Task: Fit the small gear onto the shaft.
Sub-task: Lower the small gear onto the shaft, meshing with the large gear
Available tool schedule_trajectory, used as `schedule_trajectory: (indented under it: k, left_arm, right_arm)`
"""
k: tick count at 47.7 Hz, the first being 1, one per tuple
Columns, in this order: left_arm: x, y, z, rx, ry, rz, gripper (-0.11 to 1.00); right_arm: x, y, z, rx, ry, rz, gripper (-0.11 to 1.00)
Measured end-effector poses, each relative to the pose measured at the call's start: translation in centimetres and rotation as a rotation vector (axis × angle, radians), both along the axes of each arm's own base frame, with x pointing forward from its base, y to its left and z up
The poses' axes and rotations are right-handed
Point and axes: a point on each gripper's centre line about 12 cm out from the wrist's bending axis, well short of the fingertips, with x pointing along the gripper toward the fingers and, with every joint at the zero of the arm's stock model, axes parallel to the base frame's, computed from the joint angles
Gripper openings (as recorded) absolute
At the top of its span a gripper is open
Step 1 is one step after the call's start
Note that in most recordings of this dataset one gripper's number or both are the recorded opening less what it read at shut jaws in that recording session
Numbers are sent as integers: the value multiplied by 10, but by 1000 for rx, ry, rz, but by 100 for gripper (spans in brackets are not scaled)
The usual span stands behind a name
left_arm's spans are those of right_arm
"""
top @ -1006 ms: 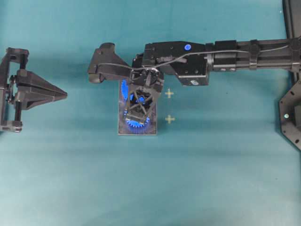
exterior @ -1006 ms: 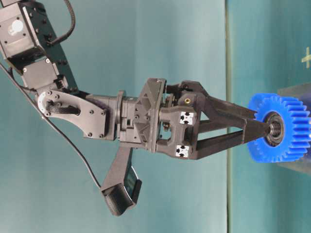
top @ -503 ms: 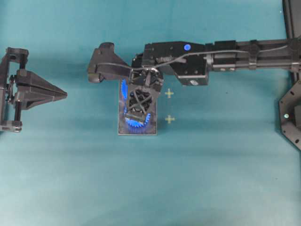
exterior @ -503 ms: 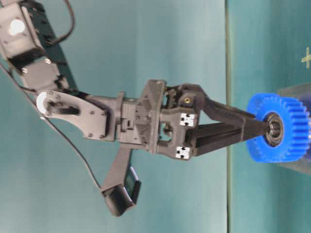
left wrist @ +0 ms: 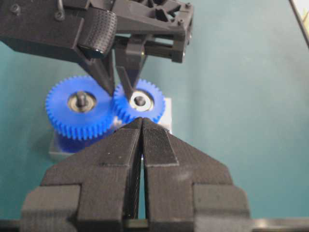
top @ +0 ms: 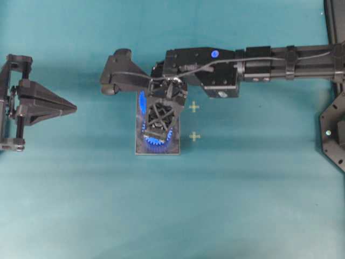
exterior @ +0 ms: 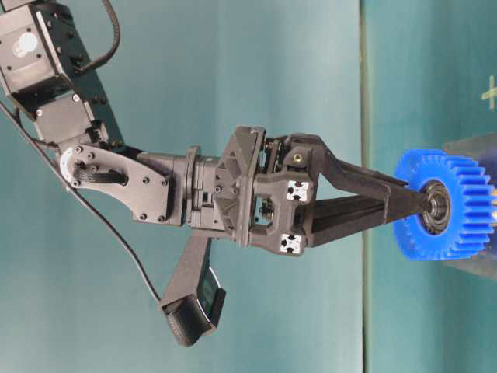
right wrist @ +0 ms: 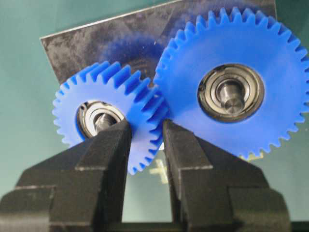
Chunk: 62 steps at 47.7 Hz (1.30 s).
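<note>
The small gear [right wrist: 130, 92] sits on the grey plate [right wrist: 96, 43], its teeth meshed with the larger blue gear [right wrist: 193, 58]. The shaft [left wrist: 140, 101] shows as a dark end in the small gear's silver hub. My right gripper [right wrist: 145, 128] points down at the small gear, its jaws a narrow gap apart. One fingertip lies over the hub, the other at the mesh of the two gears. From table level the right gripper [exterior: 425, 206] has its tips touching the gear's face [exterior: 458, 179]. Far to the left, my left gripper [top: 74, 109] is shut and empty.
The plate [top: 175, 148] lies mid-table under the right arm, with the larger gear [top: 141, 101] at its far end. Two pale cross marks [top: 194, 136] lie on the teal cloth just right of the plate. A black frame [top: 334, 135] stands at the right edge.
The right gripper's jaws have closed from wide apart to a narrow gap over the small gear. The gear stays on the plate. The left arm has not moved.
</note>
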Motion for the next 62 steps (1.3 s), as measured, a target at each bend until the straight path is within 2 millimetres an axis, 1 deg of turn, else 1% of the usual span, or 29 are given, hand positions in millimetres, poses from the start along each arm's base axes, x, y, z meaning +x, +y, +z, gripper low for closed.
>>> schedule_trajectory:
  k: [10,17,23,30,37,49,62]
  left_arm:
    - [0,0,0,1,-2,0,0]
    - [0,0,0,0,0,0,0]
    - [0,0,0,1,-2,0,0]
    - [0,0,0,-1,0,0,0]
    - [0,0,0,-15,2,4,0]
    - [0,0,0,-40,0,12,0]
    - [0,-1,0,-41,0,9,0]
  right_arm:
    - [-1,0,0,3,1,-2,25]
    - [0,0,1,3,1,-1,33]
    - [0,0,1,5,1,-3,32]
    - [-2,0,-2,3,10,-1,24]
    - [-8,4,-6,3,14,1,24]
    - [-22,13,-9,8,-10,-65,24]
    - [-23,18,-10,48,-31,-98,24]
